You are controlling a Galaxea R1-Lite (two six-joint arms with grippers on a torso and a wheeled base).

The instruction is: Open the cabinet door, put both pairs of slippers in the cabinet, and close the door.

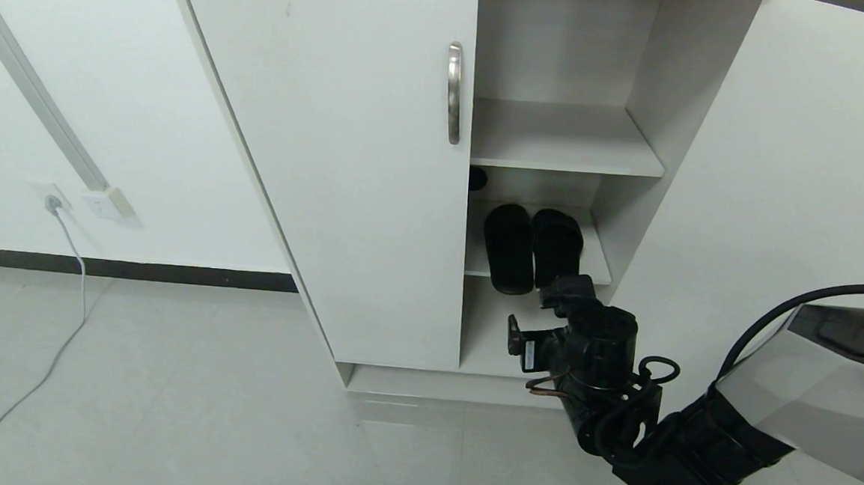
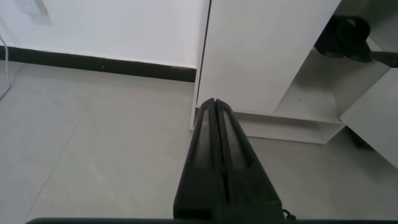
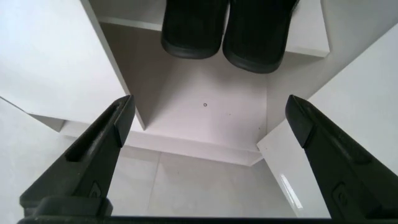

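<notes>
The white cabinet has its right door [image 1: 796, 182] swung open and its left door [image 1: 332, 154] shut. A pair of black slippers [image 1: 529, 247] lies side by side on the middle shelf [image 1: 599, 271], heels pointing out. A small dark shape [image 1: 477, 178] shows behind them, at the shut door's edge. My right gripper [image 1: 566, 284] hangs just in front of and below that shelf; in its wrist view it [image 3: 209, 106] is open and holds nothing, with the slippers [image 3: 224, 28] above the bottom compartment [image 3: 205, 106]. My left gripper [image 2: 214, 106] is shut and holds nothing, low over the floor near the cabinet's base.
A metal handle [image 1: 454, 94] runs down the shut door. An upper shelf [image 1: 558, 138] sits above the slippers. On the left wall are a socket [image 1: 52, 200] and a cable [image 1: 71, 310] trailing across the tiled floor [image 1: 167, 406].
</notes>
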